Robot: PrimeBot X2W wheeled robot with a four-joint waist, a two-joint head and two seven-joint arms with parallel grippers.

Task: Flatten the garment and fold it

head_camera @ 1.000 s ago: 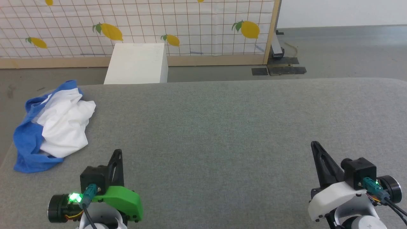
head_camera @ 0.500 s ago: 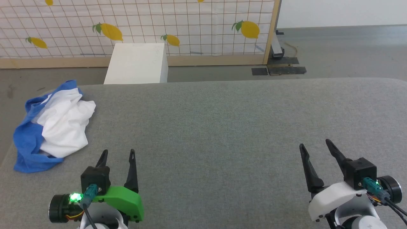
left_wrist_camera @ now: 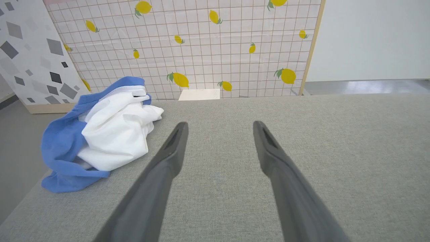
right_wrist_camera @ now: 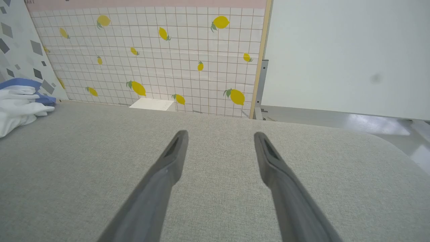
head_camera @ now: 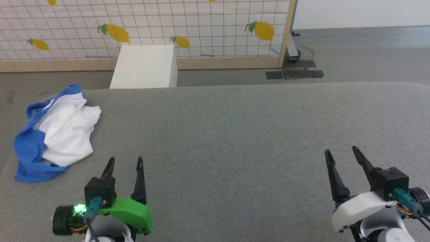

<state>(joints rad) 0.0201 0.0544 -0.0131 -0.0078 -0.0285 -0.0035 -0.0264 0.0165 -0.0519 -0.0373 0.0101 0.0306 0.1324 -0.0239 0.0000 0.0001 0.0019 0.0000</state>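
Note:
The garment (head_camera: 57, 132) lies crumpled in a heap at the left edge of the grey table (head_camera: 228, 134), white body bunched on top and blue sleeves spilling toward the edge. In the left wrist view the garment (left_wrist_camera: 100, 134) sits left of my fingers. My left gripper (head_camera: 125, 160) stands open near the table's front, just right of the heap, holding nothing. Far to the right my right gripper (head_camera: 340, 150) is also open and empty. The right wrist view catches the garment (right_wrist_camera: 18, 106) at its far left edge.
A white box (head_camera: 144, 67) stands on the floor behind the table, against a lemon-patterned grid screen (head_camera: 151, 30) with a wooden frame. Grey floor and dark floor plates (head_camera: 295, 72) lie beyond the table's back right.
Both grippers have gone from shut to open. The right gripper has shifted slightly right. The garment lies as before.

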